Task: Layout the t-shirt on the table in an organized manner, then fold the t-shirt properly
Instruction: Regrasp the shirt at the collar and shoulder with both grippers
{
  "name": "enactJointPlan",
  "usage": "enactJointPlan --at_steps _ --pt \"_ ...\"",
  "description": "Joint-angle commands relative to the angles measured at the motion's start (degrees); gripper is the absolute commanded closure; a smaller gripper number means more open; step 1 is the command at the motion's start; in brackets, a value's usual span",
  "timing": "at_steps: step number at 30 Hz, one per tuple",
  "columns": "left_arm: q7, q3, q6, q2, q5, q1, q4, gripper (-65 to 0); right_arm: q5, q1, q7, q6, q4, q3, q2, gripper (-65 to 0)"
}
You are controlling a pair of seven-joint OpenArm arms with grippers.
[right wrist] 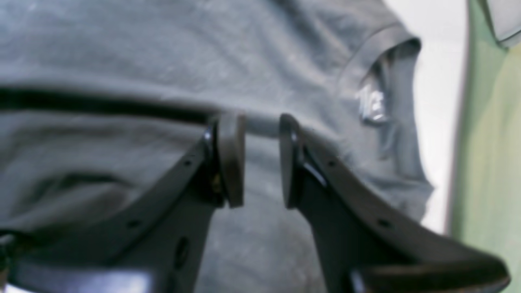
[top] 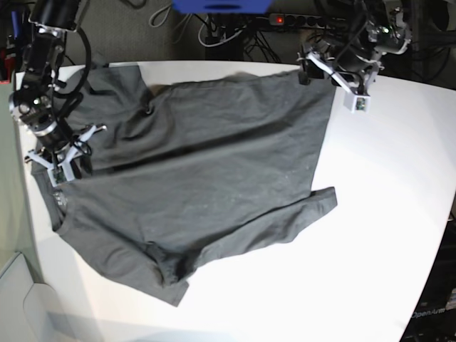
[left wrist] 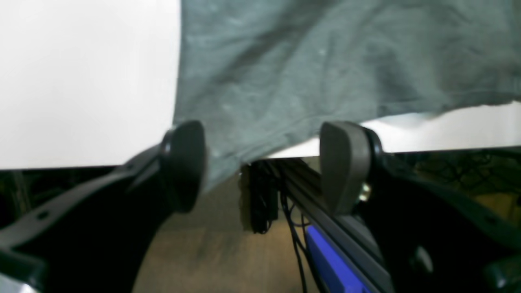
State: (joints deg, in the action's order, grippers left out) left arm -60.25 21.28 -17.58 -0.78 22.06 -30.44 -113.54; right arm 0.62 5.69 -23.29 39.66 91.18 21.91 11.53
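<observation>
A white desk (top: pixel 385 214) is filling the base view, with cables and a power strip (top: pixel 292 19) lying behind its far edge. One t-shirt (top: pixel 192 178), dark grey and creased, is lying spread across the desk's left half, its collar near the left edge and one hem corner drooping over the far edge. Two pincers are showing. The left pincer (left wrist: pixel 264 167) is standing partly open around that drooping corner, gripping nothing. The right pincer (right wrist: pixel 262 160) is hovering partly open over the cloth near the collar.
</observation>
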Motion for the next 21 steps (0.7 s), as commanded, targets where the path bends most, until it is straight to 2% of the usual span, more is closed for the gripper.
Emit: enactJointPlan --at_steps 1,6,15,21 --pt "0.5 0.0 0.3 -0.1 0.6 0.4 -0.7 -43.3 -0.9 -0.3 1.5 -0.1 1.4 0.2 0.8 -16.4" --pt "0.4 0.4 0.6 0.1 0.5 1.5 -0.7 -43.3 -0.9 0.5 1.5 -0.1 1.4 0.2 0.2 -16.4" --pt "0.5 3.6 7.1 0.6 -0.6 3.6 1.3 -43.3 -0.9 1.8 1.6 -0.1 1.4 0.5 0.2 -16.4" --pt "0.5 3.3 8.9 0.6 -0.6 6.2 7.5 -43.3 -0.9 1.9 1.6 -0.1 1.3 0.5 0.2 -16.4"
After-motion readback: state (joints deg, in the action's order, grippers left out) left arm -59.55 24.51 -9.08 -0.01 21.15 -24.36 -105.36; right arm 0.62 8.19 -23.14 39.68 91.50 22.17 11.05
